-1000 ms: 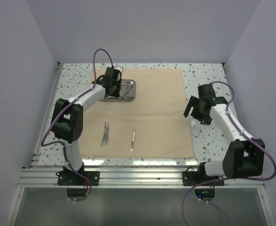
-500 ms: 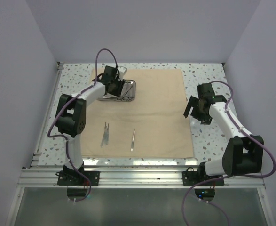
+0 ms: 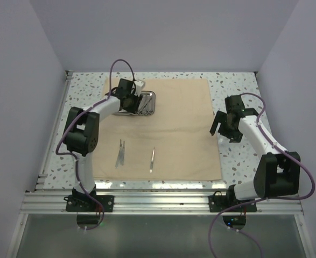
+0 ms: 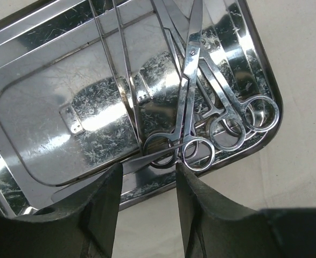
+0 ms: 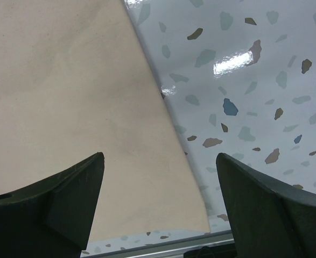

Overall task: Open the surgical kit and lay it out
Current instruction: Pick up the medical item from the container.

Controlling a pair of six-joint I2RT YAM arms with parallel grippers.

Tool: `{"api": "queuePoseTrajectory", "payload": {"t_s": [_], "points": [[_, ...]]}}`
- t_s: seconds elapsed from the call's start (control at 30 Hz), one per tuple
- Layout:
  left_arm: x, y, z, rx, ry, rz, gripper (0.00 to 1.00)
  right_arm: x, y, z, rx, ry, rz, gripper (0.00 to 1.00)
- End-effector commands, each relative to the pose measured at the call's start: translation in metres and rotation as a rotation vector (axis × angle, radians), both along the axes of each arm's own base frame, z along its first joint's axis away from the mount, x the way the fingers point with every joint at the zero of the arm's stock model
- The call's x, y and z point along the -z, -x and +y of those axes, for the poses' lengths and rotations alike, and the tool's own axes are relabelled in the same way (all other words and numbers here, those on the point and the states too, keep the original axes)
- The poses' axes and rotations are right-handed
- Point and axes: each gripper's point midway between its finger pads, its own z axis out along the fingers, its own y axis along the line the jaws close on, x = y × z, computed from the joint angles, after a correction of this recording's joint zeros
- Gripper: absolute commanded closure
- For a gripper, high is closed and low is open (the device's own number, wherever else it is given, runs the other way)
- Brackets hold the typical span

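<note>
- Top view: the beige cloth wrap [image 3: 171,131] lies spread flat on the speckled worktop [image 3: 238,86]. The steel tray [image 3: 152,107] sits on the cloth's far left part.
- The left gripper [image 3: 131,101] hangs over the left half of the tray. From this height I cannot tell how its fingers stand.
- Nearer the arm bases, a pair of tweezers [image 3: 120,152] and a thin straight instrument [image 3: 152,159] lie side by side on the cloth, apart from each other and well apart from the tray.
- The right gripper [image 3: 224,129] is at the cloth's right edge.
- Left wrist view: the two dark fingers are apart, just above the tray's near rim, gripping nothing.
- In the tray, ring-handled instruments [image 4: 192,80] lie crossed over each other with their rings toward the near right corner. A thin two-pronged instrument [image 4: 126,75] lies beside them to the left.
- Right wrist view: the fingers are spread wide. The cloth's straight edge runs diagonally between them, with cloth on the left and bare worktop on the right.
</note>
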Motion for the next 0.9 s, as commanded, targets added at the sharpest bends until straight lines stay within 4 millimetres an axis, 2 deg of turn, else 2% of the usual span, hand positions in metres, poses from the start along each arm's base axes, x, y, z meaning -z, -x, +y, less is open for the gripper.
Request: {"api": "queuePoseTrajectory", "payload": {"t_s": [0.0,0.27,0.43,0.53,0.67,0.73,0.87], "points": [[0.007,-0.012,0.007,-0.019,-0.039,-0.029,0.52,-0.007,-0.005,-0.002,-0.013,0.017,-0.014,0.11],[0.031,-0.015,0.008,-0.029,-0.057,0.017,0.53,-0.007,-0.005,-0.002,-0.017,0.015,-0.012,0.11],[0.037,-0.018,0.008,-0.04,-0.06,0.03,0.6,-0.006,-0.005,-0.001,-0.019,0.014,-0.007,0.11],[0.038,-0.02,0.007,-0.044,-0.058,0.032,0.67,-0.006,-0.006,-0.001,-0.017,0.011,-0.008,0.11],[0.04,-0.021,0.007,-0.05,-0.06,0.043,0.82,-0.006,-0.006,-0.001,-0.017,0.011,-0.007,0.11],[0.036,-0.023,0.006,-0.057,-0.053,0.041,0.9,-0.005,-0.006,-0.001,-0.018,0.009,-0.005,0.11],[0.023,-0.028,0.003,-0.07,-0.037,0.03,1.0,-0.005,-0.006,0.0,-0.018,0.008,-0.005,0.11]]}}
